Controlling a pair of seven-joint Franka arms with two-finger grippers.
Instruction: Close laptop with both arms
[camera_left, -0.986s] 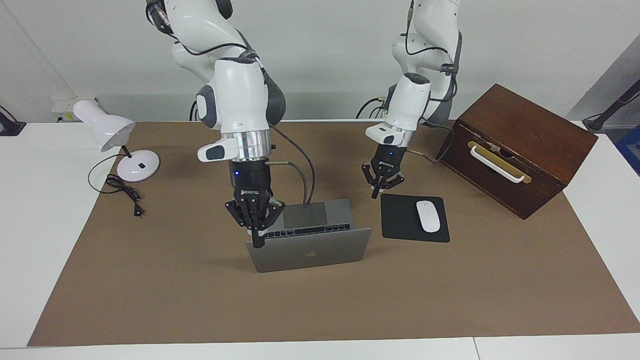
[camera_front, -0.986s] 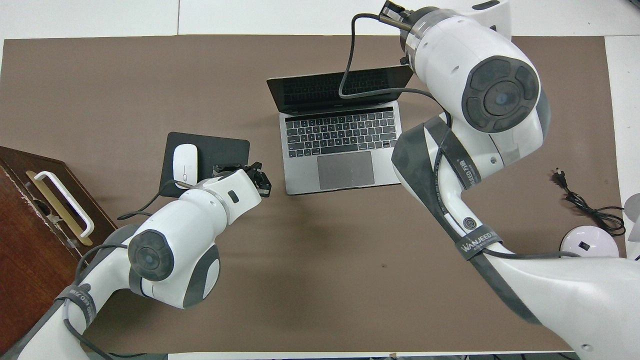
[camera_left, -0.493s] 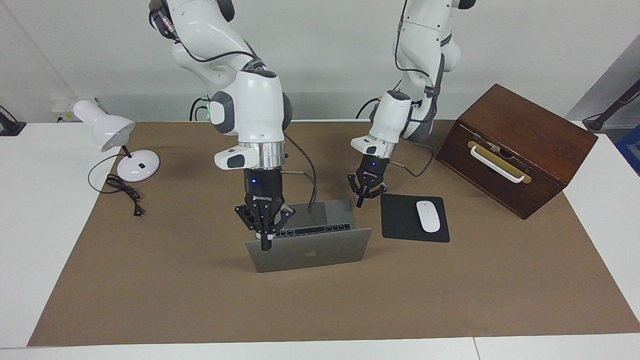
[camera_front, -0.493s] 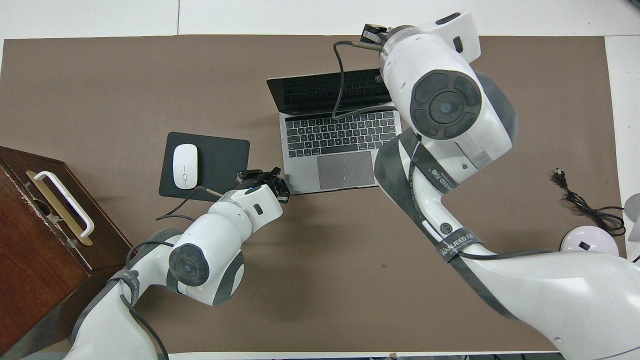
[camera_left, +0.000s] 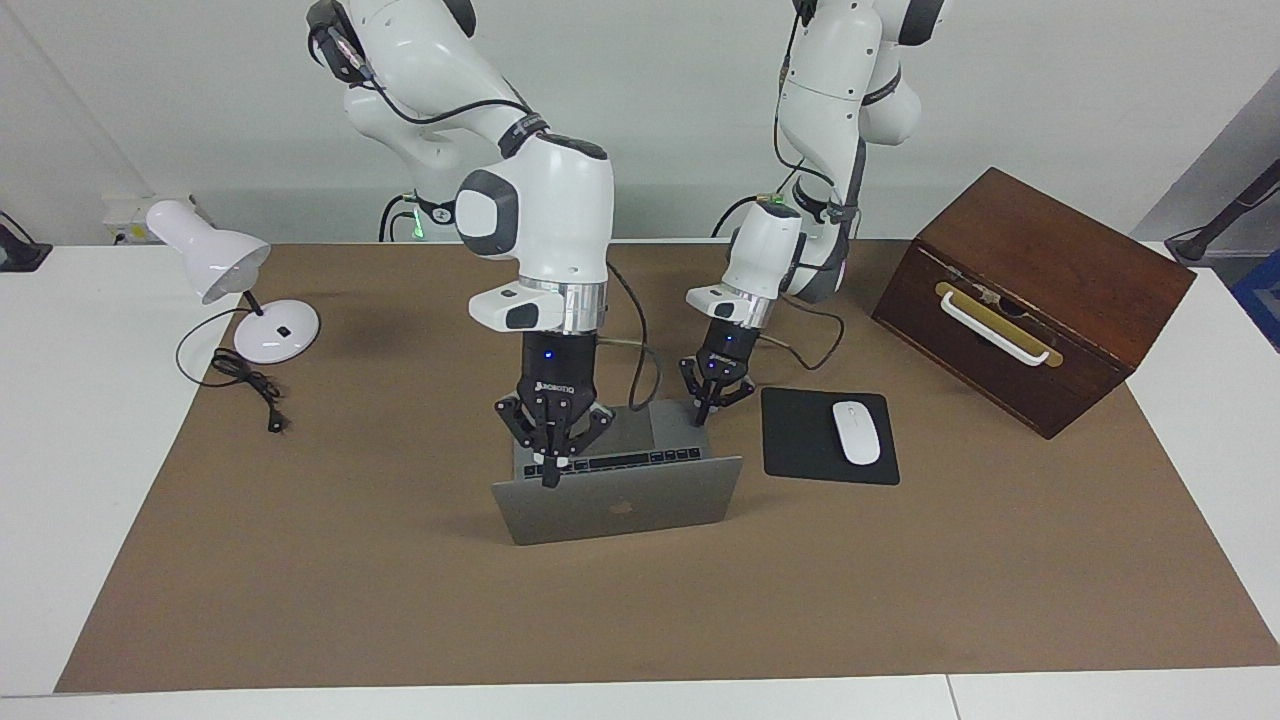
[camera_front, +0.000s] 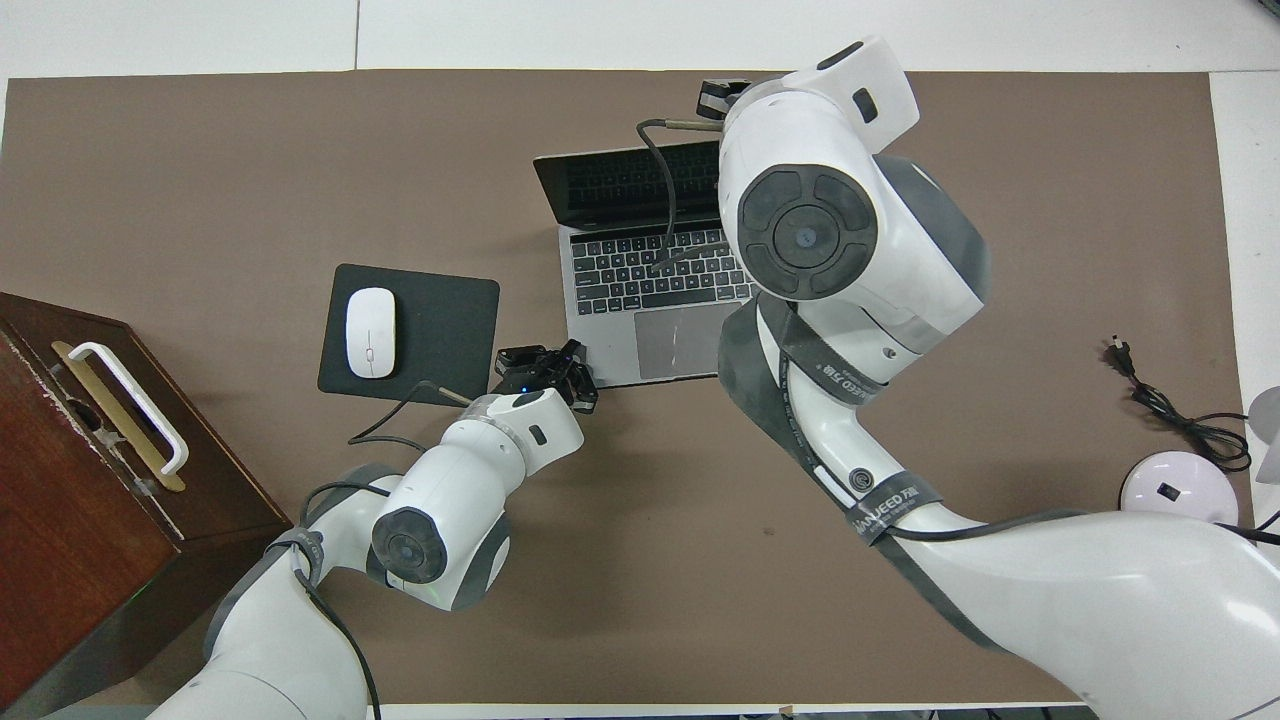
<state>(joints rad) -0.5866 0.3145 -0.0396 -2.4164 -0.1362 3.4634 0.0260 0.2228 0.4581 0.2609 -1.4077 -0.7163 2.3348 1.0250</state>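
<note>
The silver-grey laptop (camera_left: 620, 505) stands open in the middle of the table, its lid with the apple logo raised and its keyboard (camera_front: 640, 270) toward the robots. My right gripper (camera_left: 550, 478) is shut, points down at a slant and has its tip at the lid's top edge, toward the right arm's end. In the overhead view the right arm's wrist hides it. My left gripper (camera_left: 704, 415) is shut and low over the corner of the laptop's base nearest the robots, on the mouse pad's side; it also shows in the overhead view (camera_front: 565, 362).
A black mouse pad (camera_left: 800, 440) with a white mouse (camera_left: 856, 432) lies beside the laptop toward the left arm's end. A brown wooden box (camera_left: 1030, 290) with a white handle stands past it. A white desk lamp (camera_left: 230, 275) and its cord (camera_left: 250, 385) are at the right arm's end.
My left gripper has moved from the mouse pad's corner to the laptop base's corner. My right gripper has slid along the lid's top edge toward its middle. The lid's angle looks unchanged.
</note>
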